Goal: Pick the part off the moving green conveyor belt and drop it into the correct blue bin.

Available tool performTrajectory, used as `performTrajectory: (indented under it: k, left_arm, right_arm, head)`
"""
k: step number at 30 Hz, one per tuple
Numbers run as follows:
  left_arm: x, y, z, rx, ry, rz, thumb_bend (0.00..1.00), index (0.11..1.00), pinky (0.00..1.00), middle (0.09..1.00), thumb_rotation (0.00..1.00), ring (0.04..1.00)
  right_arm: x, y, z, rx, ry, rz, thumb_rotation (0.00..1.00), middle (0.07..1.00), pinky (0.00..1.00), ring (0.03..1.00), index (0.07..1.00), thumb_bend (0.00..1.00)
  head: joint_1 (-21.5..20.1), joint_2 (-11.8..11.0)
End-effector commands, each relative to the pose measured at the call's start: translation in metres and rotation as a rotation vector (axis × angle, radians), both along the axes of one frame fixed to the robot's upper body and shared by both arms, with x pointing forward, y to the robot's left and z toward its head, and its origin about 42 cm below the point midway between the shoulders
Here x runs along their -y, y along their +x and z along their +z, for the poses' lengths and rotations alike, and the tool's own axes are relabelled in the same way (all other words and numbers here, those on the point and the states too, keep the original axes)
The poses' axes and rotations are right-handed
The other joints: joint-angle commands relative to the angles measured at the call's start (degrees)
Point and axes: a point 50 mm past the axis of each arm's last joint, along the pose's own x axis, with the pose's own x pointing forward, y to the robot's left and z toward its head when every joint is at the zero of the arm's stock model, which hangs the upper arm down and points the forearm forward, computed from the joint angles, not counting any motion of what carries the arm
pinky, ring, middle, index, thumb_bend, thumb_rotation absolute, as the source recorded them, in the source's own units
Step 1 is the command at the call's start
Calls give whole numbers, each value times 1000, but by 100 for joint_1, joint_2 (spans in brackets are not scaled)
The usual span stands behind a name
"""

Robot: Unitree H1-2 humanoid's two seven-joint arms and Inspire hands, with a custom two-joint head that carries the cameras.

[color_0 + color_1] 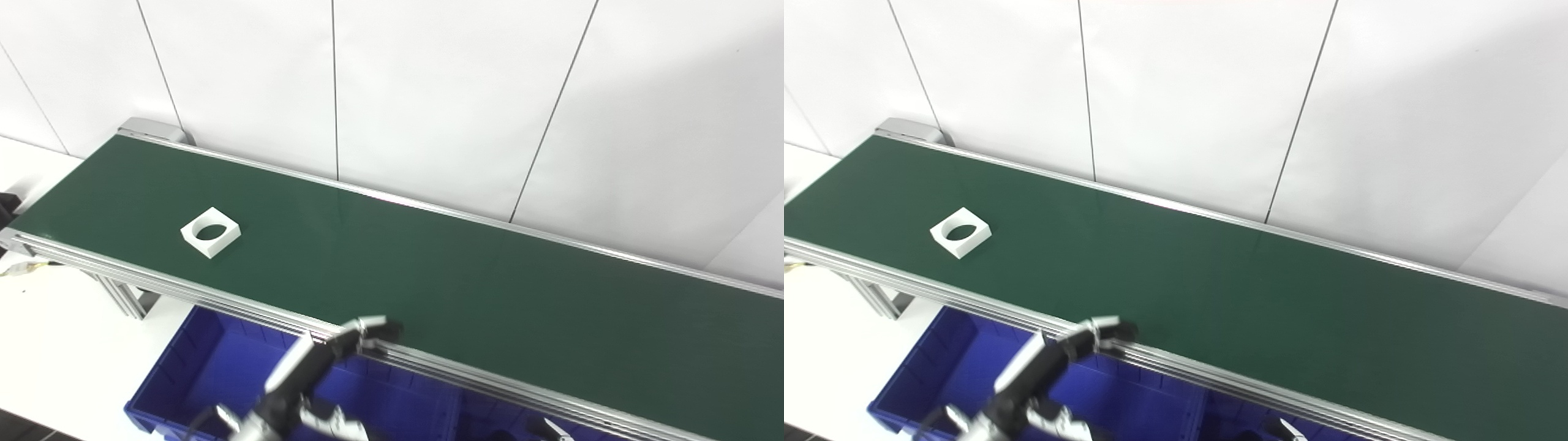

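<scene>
Left eye view first, left to right: white part (211, 231), a flat square block with a round hole through it, lies flat on the green conveyor belt (429, 275) near its left end, around 9 o'clock from picture centre, alone on the belt and closer to the near rail than the far one. Lying flat with the hole up, so likely a pinch across two opposite edges is the way to lift it. Below the belt's near rail, at 7 o'clock, sits a blue bin (184, 373), open top, tucked partly under the rail, presumably so a lifted part only needs pulling back and dropping. Left hand (331, 361) hangs above that bin with fingertips up at the rail edge, at about 6 o'clock; holds nothing, fingers look loosely curled and apart, so released, waiting. It is well apart from the part, to the part's right, probably staged so the belt can carry the part toward it, though belt direction can't be read here. Second blue bin (490, 422) continues at 5 o'clock under the rail. Right hand (554, 429) is only a sliver at the bottom edge; can't tell its state. Which bin is correct can't be told.
</scene>
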Motion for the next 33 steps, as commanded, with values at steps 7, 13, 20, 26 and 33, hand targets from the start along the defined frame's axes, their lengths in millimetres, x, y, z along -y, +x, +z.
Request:
performTrajectory:
  k: [7, 13, 20, 26, 33]
  left_arm:
    - [-48, 46, 76, 278, 173, -35, 944, 852, 768, 872, 238, 846]
    - [-74, 71, 122, 348, 303, -15, 921, 854, 762, 873, 180, 844]
    - [-113, 113, 154, 380, 493, 31, 868, 880, 798, 908, 225, 877]
    - [-138, 145, 162, 358, 639, 55, 859, 883, 806, 905, 272, 880]
    - [-156, 175, 165, 287, 767, 84, 858, 888, 820, 909, 177, 889]
  right_arm:
    - [3, 6, 5, 76, 22, -2, 181, 811, 668, 747, 815, 915]
    - [5, 10, 6, 77, 17, 5, 208, 810, 661, 746, 814, 920]
    - [11, 12, 3, 89, 41, 6, 195, 814, 665, 742, 819, 910]
    - [15, 12, 1, 98, 54, -3, 185, 816, 681, 749, 819, 908]
    - [19, 15, -2, 103, 53, 1, 187, 819, 683, 756, 821, 899]
  head:
    - [59, 41]
    - [146, 101]
    - [335, 83]
    - [409, 105]
    - [523, 95]
